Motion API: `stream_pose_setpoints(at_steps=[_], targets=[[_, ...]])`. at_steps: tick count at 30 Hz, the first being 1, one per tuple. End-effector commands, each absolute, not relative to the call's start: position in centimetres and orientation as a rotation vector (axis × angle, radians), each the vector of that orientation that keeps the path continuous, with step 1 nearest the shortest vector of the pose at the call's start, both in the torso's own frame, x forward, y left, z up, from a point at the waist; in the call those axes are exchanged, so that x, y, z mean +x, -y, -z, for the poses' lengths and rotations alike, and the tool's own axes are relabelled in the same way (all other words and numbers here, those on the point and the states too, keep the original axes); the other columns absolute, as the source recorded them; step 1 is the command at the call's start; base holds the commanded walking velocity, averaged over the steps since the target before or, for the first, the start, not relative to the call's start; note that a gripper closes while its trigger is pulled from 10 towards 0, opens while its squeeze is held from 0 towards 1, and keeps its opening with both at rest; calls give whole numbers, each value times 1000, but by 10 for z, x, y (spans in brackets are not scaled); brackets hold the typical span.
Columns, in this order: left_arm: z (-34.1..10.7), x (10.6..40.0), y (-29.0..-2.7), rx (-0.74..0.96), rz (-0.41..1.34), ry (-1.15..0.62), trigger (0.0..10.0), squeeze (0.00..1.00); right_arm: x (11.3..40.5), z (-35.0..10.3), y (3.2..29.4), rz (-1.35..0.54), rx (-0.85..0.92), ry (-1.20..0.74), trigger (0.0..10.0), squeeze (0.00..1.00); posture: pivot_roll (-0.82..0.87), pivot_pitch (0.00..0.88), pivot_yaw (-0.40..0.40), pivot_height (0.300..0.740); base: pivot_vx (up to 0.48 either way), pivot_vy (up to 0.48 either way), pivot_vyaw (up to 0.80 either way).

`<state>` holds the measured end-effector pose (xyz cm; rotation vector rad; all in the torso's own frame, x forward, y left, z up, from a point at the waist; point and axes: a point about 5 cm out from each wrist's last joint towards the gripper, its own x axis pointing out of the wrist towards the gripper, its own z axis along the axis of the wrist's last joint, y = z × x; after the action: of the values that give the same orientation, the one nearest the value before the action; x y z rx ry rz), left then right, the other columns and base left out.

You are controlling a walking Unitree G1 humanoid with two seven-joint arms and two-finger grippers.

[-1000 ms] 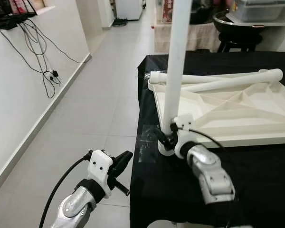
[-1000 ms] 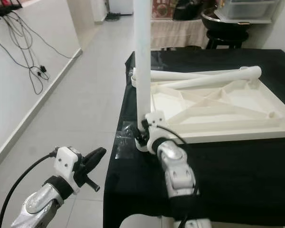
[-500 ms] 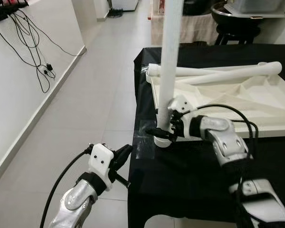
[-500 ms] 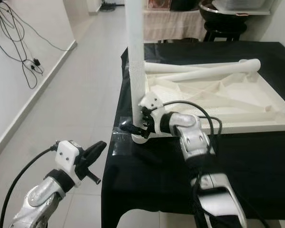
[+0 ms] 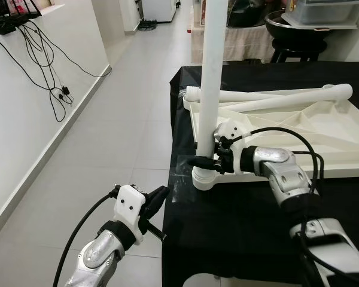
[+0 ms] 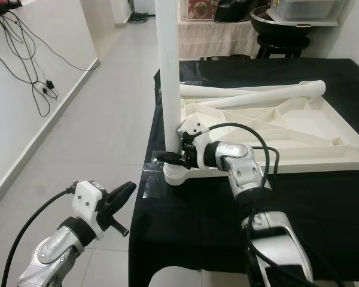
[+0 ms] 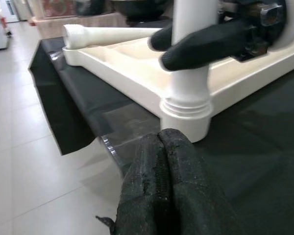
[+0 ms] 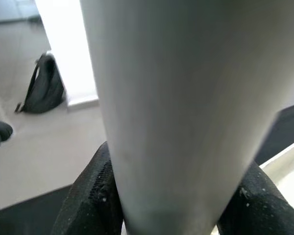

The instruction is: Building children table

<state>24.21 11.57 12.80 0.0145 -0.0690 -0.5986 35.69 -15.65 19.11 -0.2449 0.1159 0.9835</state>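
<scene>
**Robot steadies a leg on an upturned children's table**

Nearest the camera, off the table's edge and over the tiled floor (image 5: 107,119), the left gripper (image 5: 157,198) hangs idle with its two black fingers pressed together, pointing toward the corner where the work is being done. Just beyond it, on the black-draped work table (image 5: 239,215), the right gripper (image 5: 204,159) pinches the white table leg (image 5: 208,89) low on its shaft, one finger on each side, right above the ribbed collar where the leg meets the corner socket (image 5: 203,179) of the upturned white tabletop (image 5: 299,134). The leg stands upright, its long axis vertical and running out of the top of the picture, so the right arm reaches it sideways from the tabletop's side. Seating or twisting the leg home will likely turn on keeping that axis straight over the socket. Farther back, two more white legs (image 5: 275,98) lie across the tabletop's far rim, not yet fitted. Cables (image 5: 42,66) trail down the wall on the left.
</scene>
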Motion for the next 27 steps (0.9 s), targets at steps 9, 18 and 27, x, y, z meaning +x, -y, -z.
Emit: stream_pose_setpoints(at_steps=[9,18,27], targets=[[-127,242,-125,15,595,48,10000,0,301,-133,145,-106,-54,-187,0,0,13,139,77,740,0,0,0],[-126,244,-125,14,584,48,10000,0,314,-136,125,-296,-56,-192,10000,0,16,123,63,740,0,0,0],[-124,245,-120,7,595,44,10000,0,329,-181,108,-749,41,-26,10000,1000,22,92,45,740,0,0,0]])
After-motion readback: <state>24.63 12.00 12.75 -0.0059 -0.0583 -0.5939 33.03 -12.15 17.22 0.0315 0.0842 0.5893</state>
